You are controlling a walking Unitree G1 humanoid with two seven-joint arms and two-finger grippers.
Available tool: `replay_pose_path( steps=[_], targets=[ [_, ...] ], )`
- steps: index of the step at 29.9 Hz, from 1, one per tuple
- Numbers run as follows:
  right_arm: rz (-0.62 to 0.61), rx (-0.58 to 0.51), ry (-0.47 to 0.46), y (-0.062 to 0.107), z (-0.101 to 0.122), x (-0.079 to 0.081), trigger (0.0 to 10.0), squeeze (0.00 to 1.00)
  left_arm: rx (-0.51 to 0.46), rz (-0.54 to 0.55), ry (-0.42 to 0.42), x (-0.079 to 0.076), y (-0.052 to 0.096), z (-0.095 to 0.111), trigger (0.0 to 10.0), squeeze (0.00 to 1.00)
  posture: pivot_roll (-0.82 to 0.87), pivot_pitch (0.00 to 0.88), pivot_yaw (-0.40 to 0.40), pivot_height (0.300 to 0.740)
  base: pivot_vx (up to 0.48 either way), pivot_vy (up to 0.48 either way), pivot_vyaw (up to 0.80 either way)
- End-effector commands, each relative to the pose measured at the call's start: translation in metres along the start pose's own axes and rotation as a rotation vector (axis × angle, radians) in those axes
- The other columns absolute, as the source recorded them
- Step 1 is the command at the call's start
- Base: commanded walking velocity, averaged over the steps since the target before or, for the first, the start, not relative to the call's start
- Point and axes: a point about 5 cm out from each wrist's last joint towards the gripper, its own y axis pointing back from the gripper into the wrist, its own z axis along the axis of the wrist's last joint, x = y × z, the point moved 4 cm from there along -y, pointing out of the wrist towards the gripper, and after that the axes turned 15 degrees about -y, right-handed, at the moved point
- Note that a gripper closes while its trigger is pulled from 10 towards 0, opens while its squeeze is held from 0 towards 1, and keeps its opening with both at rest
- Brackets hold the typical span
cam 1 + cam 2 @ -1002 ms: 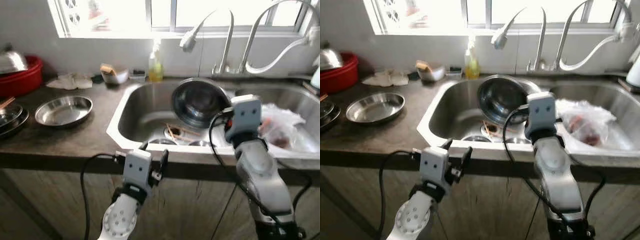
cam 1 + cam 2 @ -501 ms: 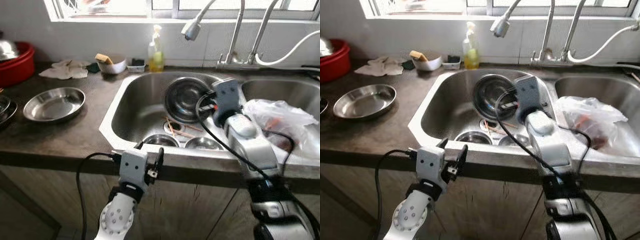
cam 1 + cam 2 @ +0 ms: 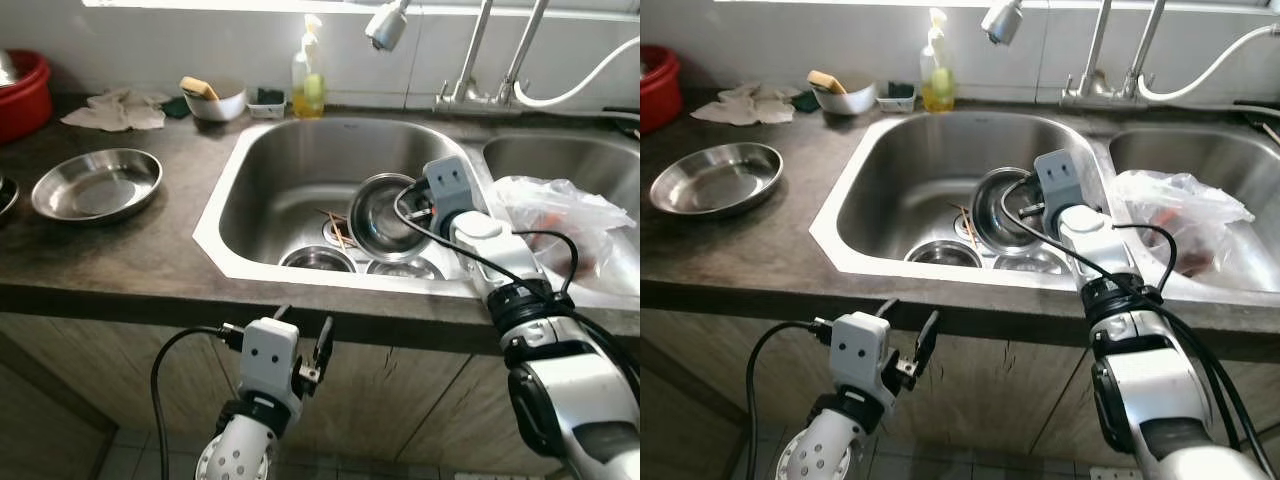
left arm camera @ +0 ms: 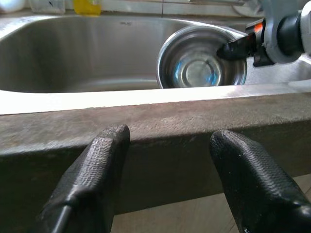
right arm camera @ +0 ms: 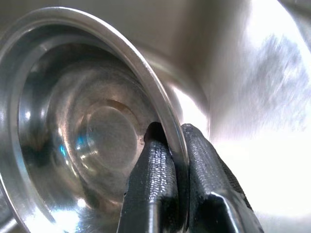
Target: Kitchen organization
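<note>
Your two head cameras looked down over the sink (image 3: 330, 180), sharing it. Your left wrist camera sat low, close in front of the counter edge (image 4: 155, 126), facing twelve o'clock. Your right wrist camera pressed near the steel bowl (image 5: 87, 121).

Readable text: none in any view.
Sink (image 4: 73, 58) back wall: a small stamped mark at upper centre of the left wrist view, too small to read.
Soap bottle (image 3: 309, 72): yellow liquid, at top centre of the left eye view; no legible label.
Other surfaces: no numbers or signs legible.
</note>
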Motion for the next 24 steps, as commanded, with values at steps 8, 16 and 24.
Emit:
replay_pose_path(
  steps=[8, 16, 24],
  targets=[
    [0.002, 0.028, -0.055, -0.005, -0.007, -0.003, 10.0, 0.00, 0.008, -0.020, -0.001, -0.002, 0.009, 0.007, 10.0, 0.00, 0.14, 0.226, -0.037, 0.740, 0.000, 0.000, 0.00],
    [-0.005, 0.009, -0.077, -0.006, -0.007, -0.004, 10.0, 1.00, 0.004, -0.003, -0.025, 0.008, 0.004, 0.008, 10.0, 0.00, 0.14, 0.217, -0.033, 0.740, 0.000, 0.000, 0.00],
    [-0.028, -0.071, -0.076, -0.003, 0.007, -0.006, 10.0, 1.00, 0.004, -0.002, -0.030, 0.010, -0.002, 0.005, 10.0, 0.00, 0.14, 0.190, -0.033, 0.740, 0.000, 0.000, 0.00]
  ],
)
